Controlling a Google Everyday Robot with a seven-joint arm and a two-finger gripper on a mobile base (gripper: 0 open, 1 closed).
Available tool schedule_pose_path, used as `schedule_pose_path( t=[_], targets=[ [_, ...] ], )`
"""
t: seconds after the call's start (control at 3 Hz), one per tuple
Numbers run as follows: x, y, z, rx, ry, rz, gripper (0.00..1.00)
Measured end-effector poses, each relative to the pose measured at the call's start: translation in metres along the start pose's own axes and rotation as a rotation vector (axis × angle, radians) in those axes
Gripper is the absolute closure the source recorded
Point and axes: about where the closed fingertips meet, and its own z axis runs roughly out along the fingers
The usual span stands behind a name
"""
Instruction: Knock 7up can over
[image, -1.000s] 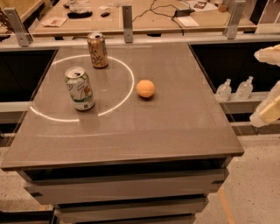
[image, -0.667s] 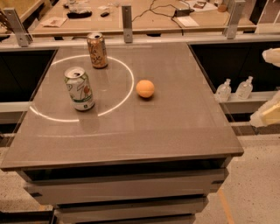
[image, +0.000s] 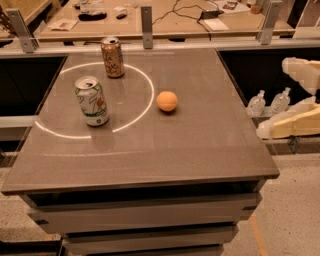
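Note:
The 7up can (image: 92, 100), white and green with a red spot and a silver top, stands upright on the left part of the grey table (image: 200, 145), on a bright light ring. My gripper (image: 274, 97) is off the table's right edge, far to the right of the can and touching nothing. Its two cream fingers (image: 295, 122) stand apart, so it is open and empty.
A brown-gold can (image: 113, 57) stands upright at the back left. An orange ball (image: 167, 101) lies near the table's middle. Two small clear bottles (image: 270, 102) sit beyond the right edge. A cluttered bench (image: 165, 20) runs behind the table.
The gripper has edged slightly left, toward the table's right side. The cans and the ball have not moved.

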Motion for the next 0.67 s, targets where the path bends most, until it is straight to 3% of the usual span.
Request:
schedule_pose_path(
  t=[0.33,0.67],
  targets=[
    [-0.002,0.007,0.029,-0.028,-0.091,-0.002,0.00],
    [0.000,0.016,0.068,-0.062,-0.081,-0.046,0.00]
  ],
)
